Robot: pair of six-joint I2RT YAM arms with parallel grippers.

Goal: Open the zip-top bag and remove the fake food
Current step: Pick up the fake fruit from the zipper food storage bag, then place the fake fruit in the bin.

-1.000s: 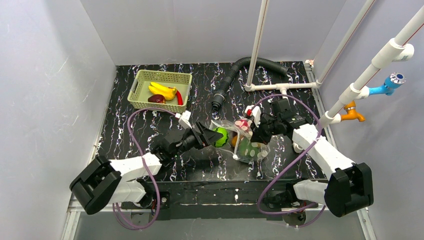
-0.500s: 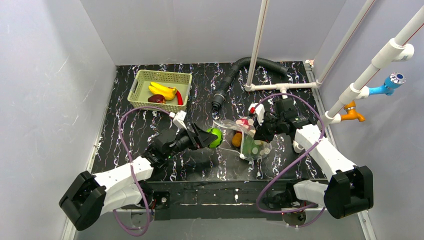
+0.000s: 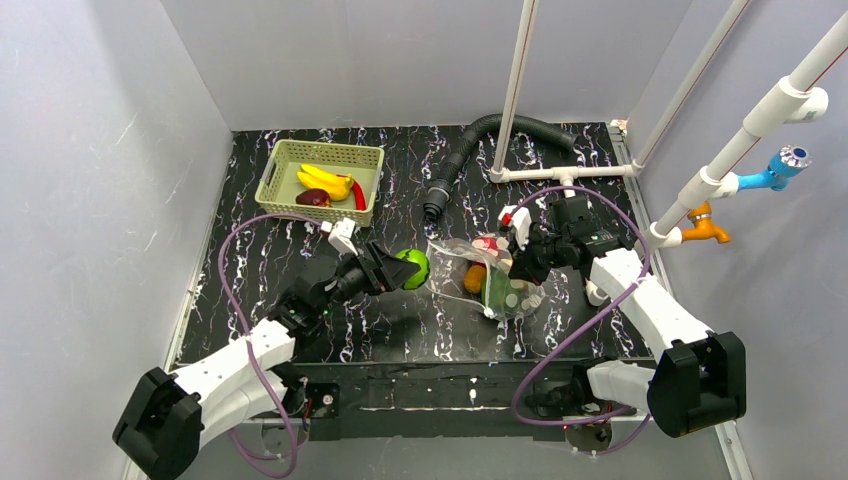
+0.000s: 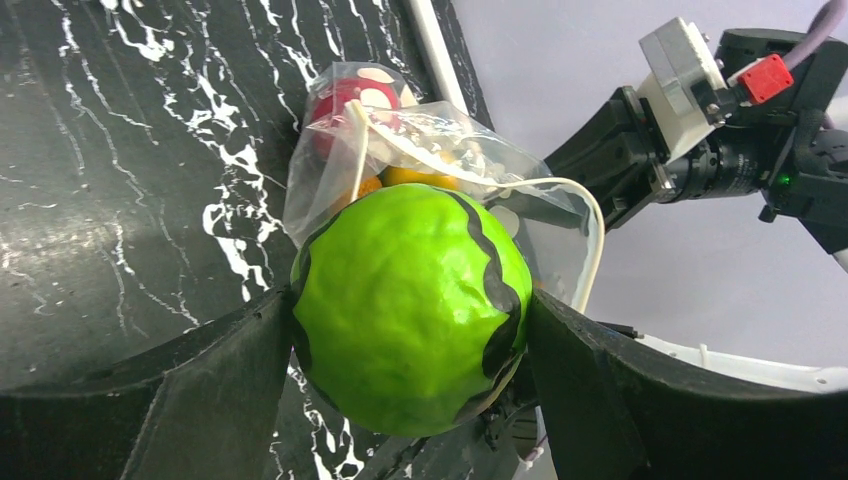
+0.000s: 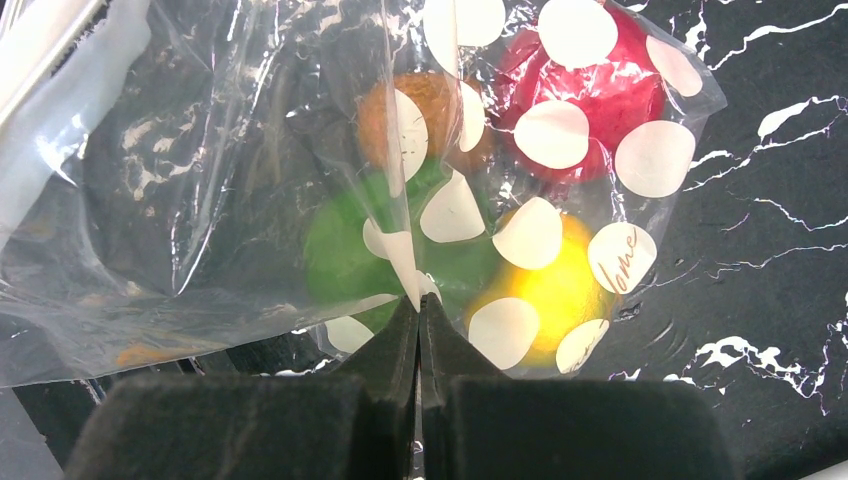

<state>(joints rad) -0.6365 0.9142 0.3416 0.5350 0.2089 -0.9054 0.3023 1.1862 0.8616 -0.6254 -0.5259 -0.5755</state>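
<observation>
My left gripper (image 3: 404,269) is shut on a glossy green fake fruit with dark stripes (image 3: 412,267), holding it just left of the zip-top bag (image 3: 497,283). In the left wrist view the green fruit (image 4: 412,308) fills the gap between both fingers, with the bag's open mouth (image 4: 440,150) behind it. My right gripper (image 5: 418,306) is shut on a fold of the spotted clear bag (image 5: 250,130). Red (image 5: 590,95), orange (image 5: 420,115), green (image 5: 350,245) and yellow (image 5: 550,285) pieces lie inside the bag.
A pale green lattice basket (image 3: 283,154) at the back left holds a yellow banana (image 3: 325,181), a red chili (image 3: 359,194) and a dark piece (image 3: 313,198). A black ribbed hose (image 3: 470,145) and white pipes (image 3: 515,90) stand behind the bag. Blue and orange taps (image 3: 705,225) are at the right.
My left gripper has drawn the green fruit out of the bag's mouth and leftward. The right gripper kept its hold; the bag bunched up slightly toward it.
</observation>
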